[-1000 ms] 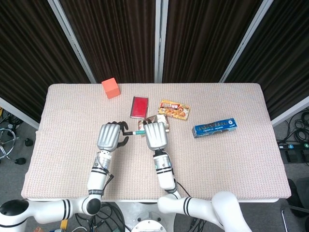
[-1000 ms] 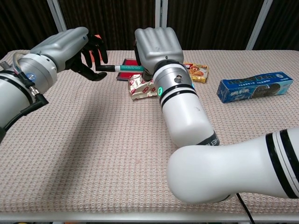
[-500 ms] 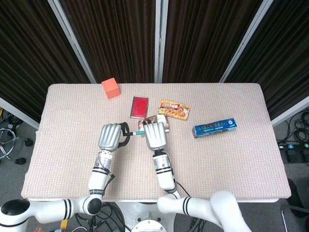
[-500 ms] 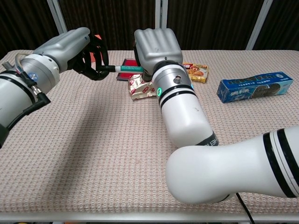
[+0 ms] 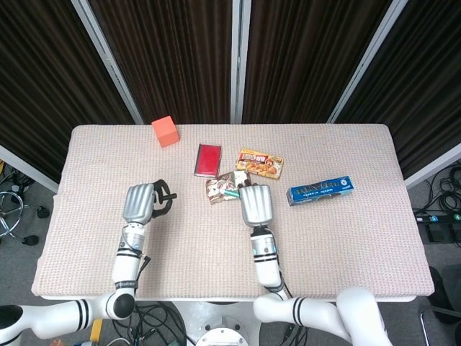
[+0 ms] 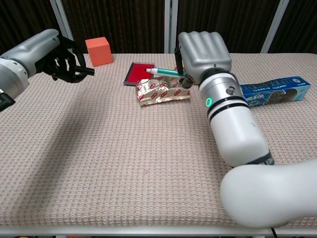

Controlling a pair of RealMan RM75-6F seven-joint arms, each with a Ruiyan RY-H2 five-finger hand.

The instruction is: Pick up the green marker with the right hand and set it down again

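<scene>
the right hand (image 6: 203,52) grasps the green marker (image 6: 166,72) by one end, above the snack packet (image 6: 161,91). it looks light, stiff and smooth; a grip nearer its middle seems safer.

Legible brand text on the blue box.

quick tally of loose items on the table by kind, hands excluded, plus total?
Green marker, held by the right hand: 1
Orange cube: 1
Red flat case: 1
Crinkled snack wrapper: 1
Yellow food box: 1
Blue box: 1
Total: 6
</scene>
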